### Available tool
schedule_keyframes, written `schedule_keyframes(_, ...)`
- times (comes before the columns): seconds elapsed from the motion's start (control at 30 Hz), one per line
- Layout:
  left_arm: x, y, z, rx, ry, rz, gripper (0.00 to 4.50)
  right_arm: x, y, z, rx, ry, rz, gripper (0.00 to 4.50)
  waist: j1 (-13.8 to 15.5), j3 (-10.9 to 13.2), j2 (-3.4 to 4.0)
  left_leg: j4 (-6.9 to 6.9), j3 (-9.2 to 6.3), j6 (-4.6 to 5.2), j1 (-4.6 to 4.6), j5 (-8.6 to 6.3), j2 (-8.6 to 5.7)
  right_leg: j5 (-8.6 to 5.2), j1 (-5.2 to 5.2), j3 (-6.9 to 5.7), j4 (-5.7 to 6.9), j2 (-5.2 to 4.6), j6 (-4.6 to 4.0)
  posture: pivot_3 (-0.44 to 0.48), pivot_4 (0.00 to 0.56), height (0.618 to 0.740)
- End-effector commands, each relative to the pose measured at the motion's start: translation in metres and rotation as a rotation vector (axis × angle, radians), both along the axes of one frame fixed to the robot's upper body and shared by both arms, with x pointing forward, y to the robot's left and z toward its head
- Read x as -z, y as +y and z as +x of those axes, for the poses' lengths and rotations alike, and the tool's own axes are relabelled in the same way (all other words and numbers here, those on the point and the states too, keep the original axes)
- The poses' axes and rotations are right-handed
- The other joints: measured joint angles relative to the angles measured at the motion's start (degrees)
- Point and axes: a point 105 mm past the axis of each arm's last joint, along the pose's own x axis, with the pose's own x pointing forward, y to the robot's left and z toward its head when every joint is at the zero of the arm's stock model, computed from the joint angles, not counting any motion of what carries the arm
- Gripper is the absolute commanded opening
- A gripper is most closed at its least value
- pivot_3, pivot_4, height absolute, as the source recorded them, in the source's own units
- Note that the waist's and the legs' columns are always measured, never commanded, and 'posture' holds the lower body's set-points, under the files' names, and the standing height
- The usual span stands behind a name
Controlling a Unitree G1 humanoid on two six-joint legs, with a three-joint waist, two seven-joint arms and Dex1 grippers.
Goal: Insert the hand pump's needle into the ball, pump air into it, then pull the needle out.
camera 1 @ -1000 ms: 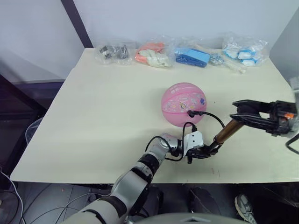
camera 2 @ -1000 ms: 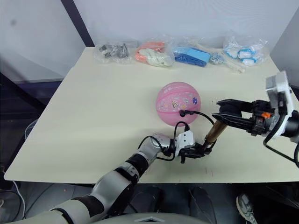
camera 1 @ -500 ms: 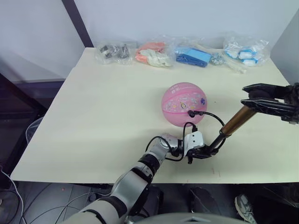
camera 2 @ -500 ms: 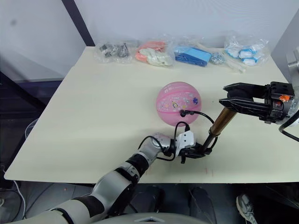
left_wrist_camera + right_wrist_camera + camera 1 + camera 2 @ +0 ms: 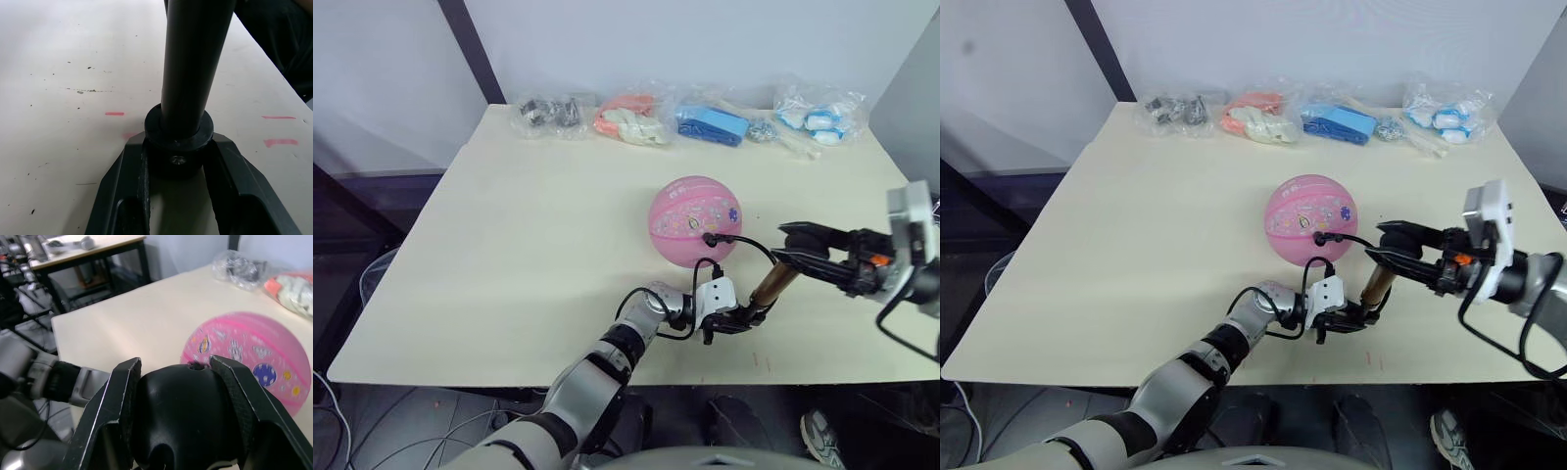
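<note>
No text, brand or number is showing clearly enough to be read in these pictures. The ball point(image 5: 696, 219) is carrying small cartoon prints, but they are drawings and no letters are standing out on it. The table point(image 5: 529, 235) is showing some short red marks near its front edge; they are plain strokes, not signs or words. The clear bags point(image 5: 705, 116) at the far edge are holding small items, and any printing on them is too small to tell.
</note>
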Motion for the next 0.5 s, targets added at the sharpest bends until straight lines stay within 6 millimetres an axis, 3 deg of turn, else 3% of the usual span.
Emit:
schedule_keyframes(0.03,0.032,0.02,-0.011,-0.037,0.111,0.103,1.1,0.054,0.003,0.0,0.031,0.133,-0.074,1.74,0.0,-0.1,-0.15,-0.01,-0.03,0.0,0.01,0.0,0.01,0.0,0.0,-0.04,0.0,0.03,0.0,0.0,0.15,0.74)
schedule_keyframes(0.3,0.033,0.021,-0.009,-0.054,0.118,0.105,1.1,0.085,0.005,0.004,0.076,0.157,-0.081,1.74,0.0,-0.2,-0.04,-0.01,-0.11,-0.02,0.05,0.01,0.0,-0.01,0.04,-0.06,0.0,0.07,0.01,0.0,0.15,0.74)
schedule_keyframes(0.5,0.032,0.022,-0.008,-0.056,0.123,0.1,1.1,0.093,0.004,0.004,0.088,0.161,-0.086,1.74,-0.1,-0.3,-0.06,-0.01,-0.15,-0.02,0.13,0.01,0.0,-0.1,0.12,-0.06,0.0,0.08,0.16,0.0,0.15,0.74)
